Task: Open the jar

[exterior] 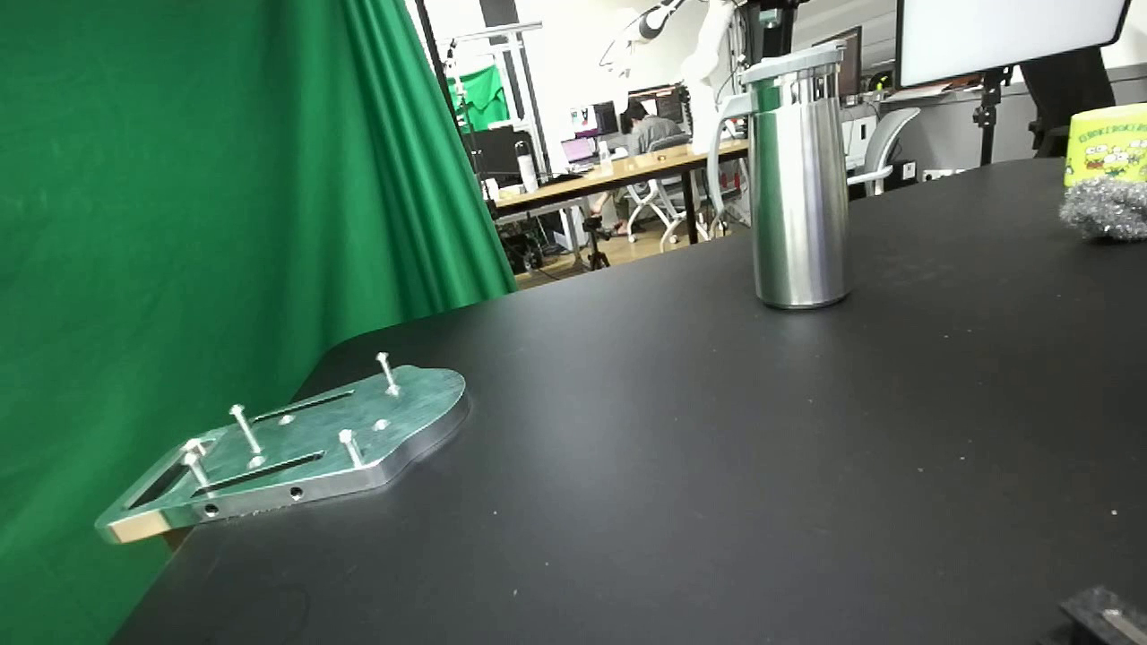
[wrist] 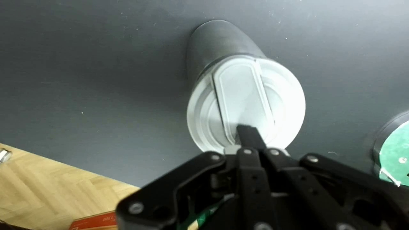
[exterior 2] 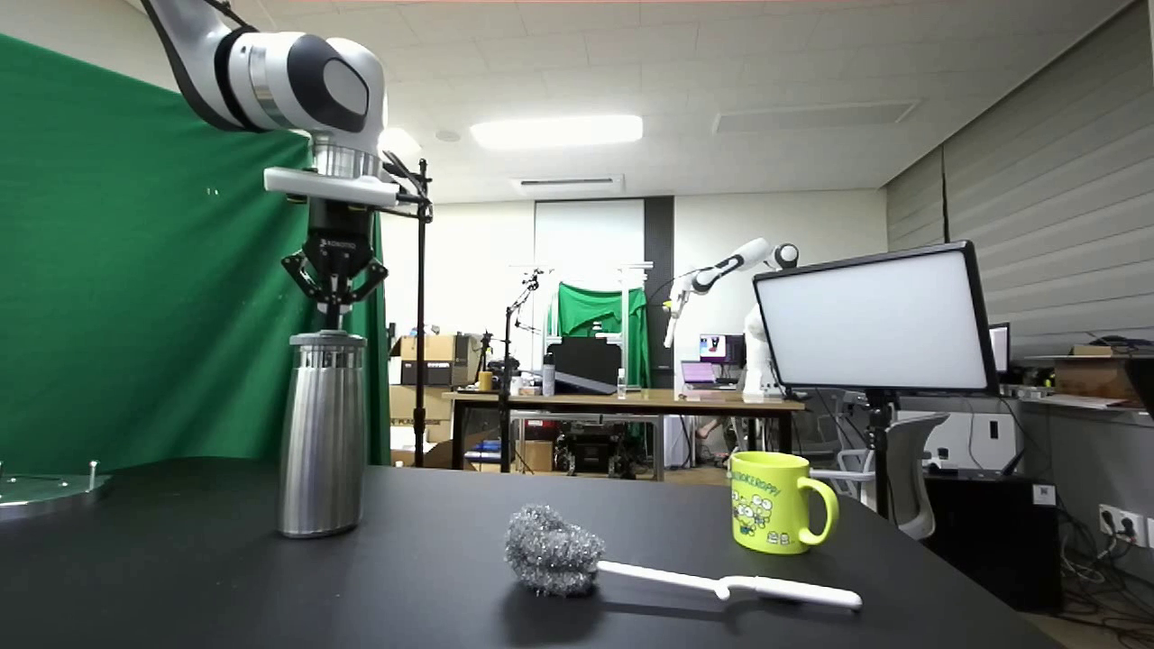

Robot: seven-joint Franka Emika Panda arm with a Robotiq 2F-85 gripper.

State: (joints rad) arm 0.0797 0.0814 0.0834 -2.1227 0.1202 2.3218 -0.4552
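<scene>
The jar, a tall shiny silver cylinder with a grey lid, stands upright on the black table in both exterior views. No handle shows on its side in either exterior view. In the wrist view the lid is seen from above, with an oblong flap across it; the lid sits on the jar. My gripper points down, right above the lid. Its fingertips are together over one end of the flap, with nothing seen between them. I cannot tell whether they touch the lid.
A flat green plate with pegs lies at the table edge by the green curtain. A yellow-green mug and a steel-wool scrubber with a white handle are on the table, away from the jar.
</scene>
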